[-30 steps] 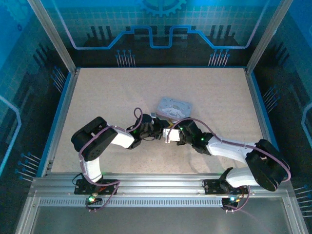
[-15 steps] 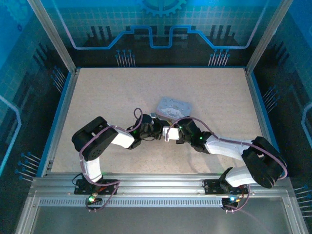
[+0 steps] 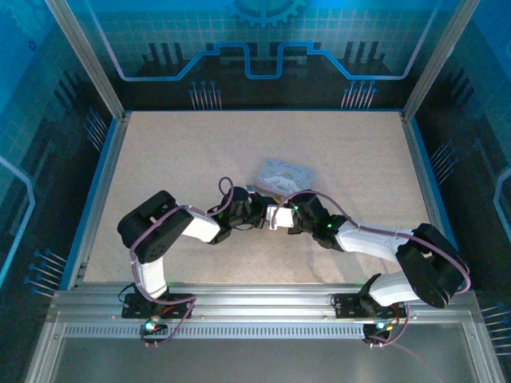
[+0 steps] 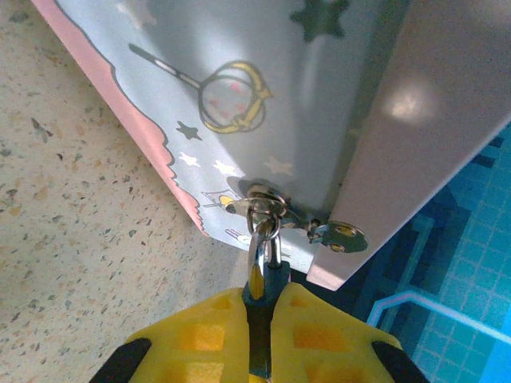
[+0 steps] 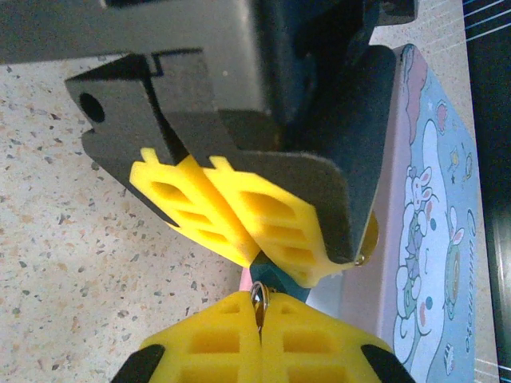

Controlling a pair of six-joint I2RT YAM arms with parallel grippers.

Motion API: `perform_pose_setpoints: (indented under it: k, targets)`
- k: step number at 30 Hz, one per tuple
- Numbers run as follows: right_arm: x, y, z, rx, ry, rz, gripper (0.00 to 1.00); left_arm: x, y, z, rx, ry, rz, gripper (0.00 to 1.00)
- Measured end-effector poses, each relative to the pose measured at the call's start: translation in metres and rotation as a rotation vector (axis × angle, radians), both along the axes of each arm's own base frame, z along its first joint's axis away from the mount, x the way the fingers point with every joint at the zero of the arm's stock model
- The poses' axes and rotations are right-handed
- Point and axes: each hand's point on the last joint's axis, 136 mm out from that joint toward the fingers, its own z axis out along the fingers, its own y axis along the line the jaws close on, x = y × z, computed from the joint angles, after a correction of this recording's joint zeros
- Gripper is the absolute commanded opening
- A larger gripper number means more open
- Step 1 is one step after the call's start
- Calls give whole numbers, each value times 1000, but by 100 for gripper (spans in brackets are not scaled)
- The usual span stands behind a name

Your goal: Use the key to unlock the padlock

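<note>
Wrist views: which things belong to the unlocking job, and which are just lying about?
Job: padlock, clamped by the left end effector; key, pinched in the right end effector.
Just there: box the padlock hangs from; table.

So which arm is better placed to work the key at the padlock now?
Right: the right tool is shut on the key at the padlock; the left tool only clamps the padlock's body.
</note>
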Motion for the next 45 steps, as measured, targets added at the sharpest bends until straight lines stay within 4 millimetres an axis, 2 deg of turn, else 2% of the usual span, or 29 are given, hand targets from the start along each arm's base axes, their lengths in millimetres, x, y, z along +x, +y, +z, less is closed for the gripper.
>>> perform_pose_setpoints:
  k: [10,25,45]
  targets:
    - [1,-1,0,-3,-3,-4,0,0,0,0,1,-1,1,14]
    - [-3,1,0,62,48,-85,0,-1,1,-1,4,-1,0,6]
    - [-2,3,6,219,133,-321,0,1,0,3,-8,-14,1,4]
